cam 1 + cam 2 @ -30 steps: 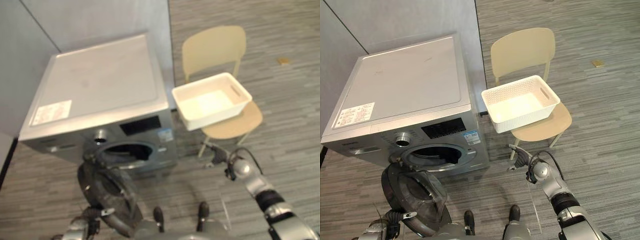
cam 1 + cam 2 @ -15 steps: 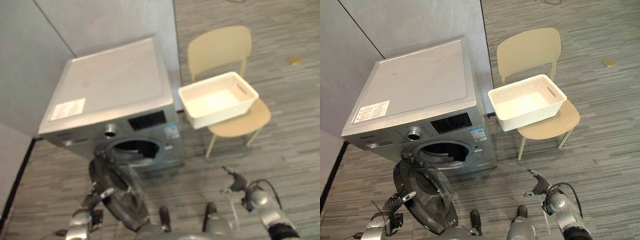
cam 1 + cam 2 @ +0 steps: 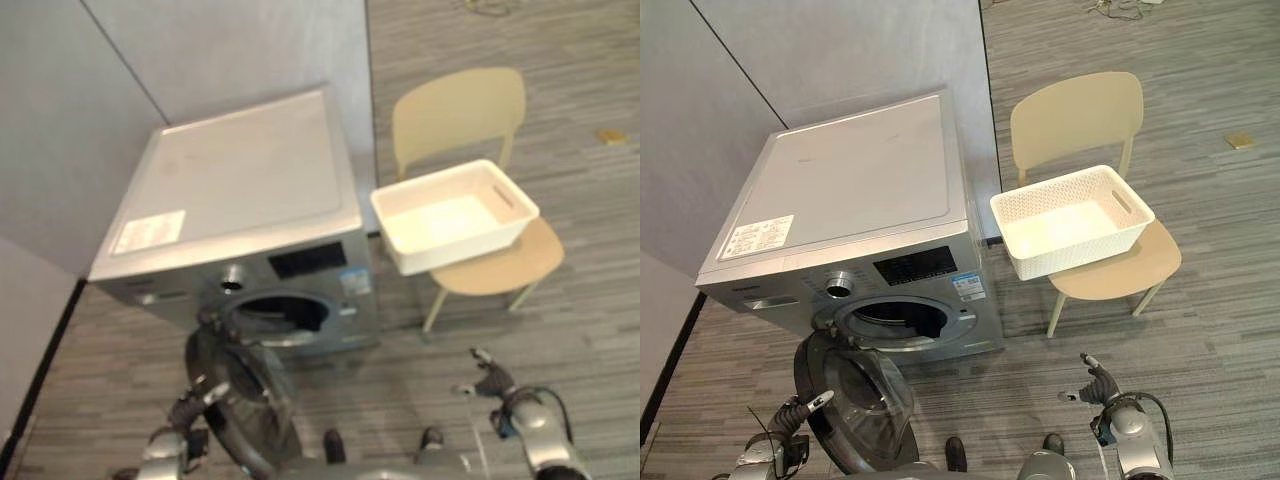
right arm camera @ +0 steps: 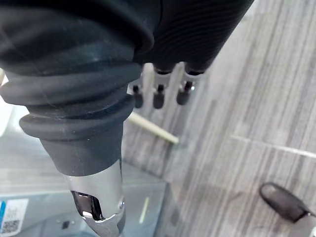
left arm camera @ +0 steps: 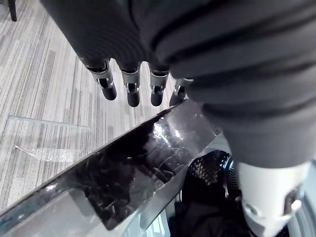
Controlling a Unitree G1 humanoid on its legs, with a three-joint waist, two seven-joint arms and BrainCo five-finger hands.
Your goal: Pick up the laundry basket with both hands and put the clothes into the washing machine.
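Hanging low, my left hand [image 3: 795, 415] and right hand [image 3: 1098, 385] had relaxed fingers and held nothing. The basket [image 3: 1080, 255] sat on the chair [image 3: 1110, 275], well ahead, long side crosswise, nearer my right hand.

Left hand [image 3: 800, 411] low, fingers straight, right hand [image 3: 1097, 384] low, fingers straight, both relaxed
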